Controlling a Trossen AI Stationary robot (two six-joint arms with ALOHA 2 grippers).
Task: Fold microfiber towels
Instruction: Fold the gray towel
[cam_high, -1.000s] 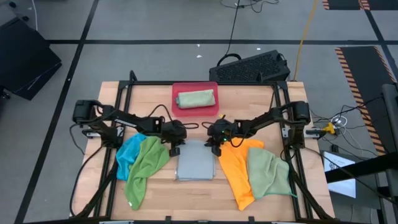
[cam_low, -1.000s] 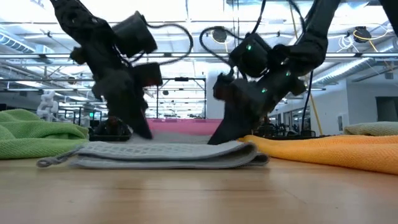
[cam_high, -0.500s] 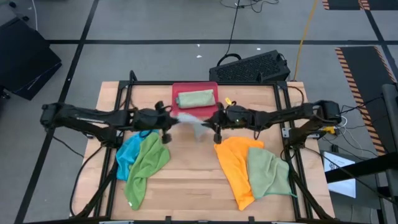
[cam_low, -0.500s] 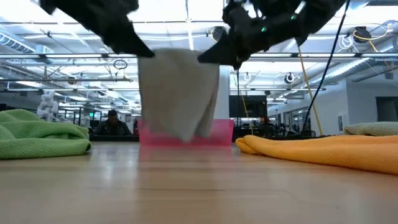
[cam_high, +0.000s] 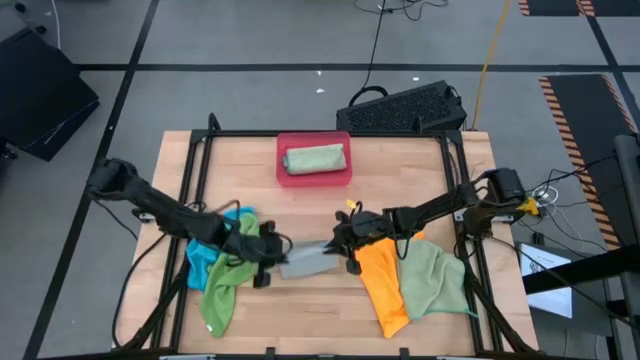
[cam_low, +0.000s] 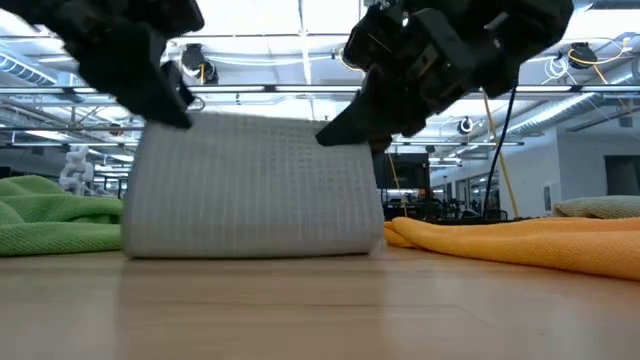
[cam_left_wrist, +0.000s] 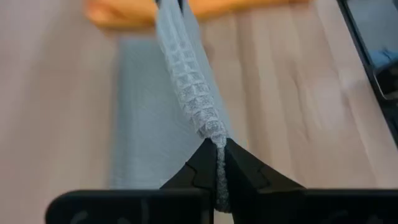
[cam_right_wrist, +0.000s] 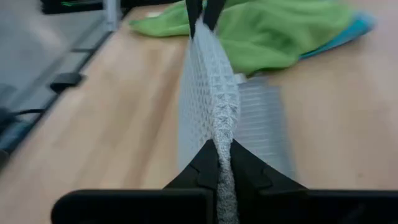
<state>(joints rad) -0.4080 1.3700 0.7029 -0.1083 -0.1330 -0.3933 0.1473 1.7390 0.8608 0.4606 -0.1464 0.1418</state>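
Note:
A light grey microfiber towel (cam_low: 250, 185) hangs as an upright sheet between my two grippers over the table's near middle. Its lower edge (cam_low: 250, 252) rests on the wood. My left gripper (cam_high: 270, 252) is shut on one upper corner and my right gripper (cam_high: 345, 247) on the other. In the low view, my left gripper (cam_low: 178, 112) stands at the sheet's upper left and my right gripper (cam_low: 335, 135) at its upper right. A blue towel (cam_high: 208, 250) and a green towel (cam_high: 232, 275) lie crumpled on the left. An orange towel (cam_high: 383, 280) and a pale green one (cam_high: 432, 275) lie on the right. My left gripper pinches the towel's upper edge at its left corner (cam_left_wrist: 216, 132) between its two fingers, slanting down from the table's left. The top edge runs taut to the other gripper. The sheet hangs below with its bottom on the table. My right gripper pinches the upper edge at the right corner (cam_right_wrist: 222, 132) between its two fingers, slanting down from the table's right. Several layers seem bunched at the fingertips. The cloth hangs below, its lower edge on the wood.
A pink-red tray (cam_high: 290, 178) holding a folded green towel (cam_high: 314, 159) stands at the far middle. A black case with a handle lies beyond the far edge, right of middle. Bare wood (cam_high: 300, 310) lies near the front edge between the cloth piles.
The grey towel lay folded flat at the table's middle. Both grippers, shut on it, lifted it clear toward the tray, where it hung, then carried it toward the near edge. Now it hangs spread wide between them with its lower edge on the table.

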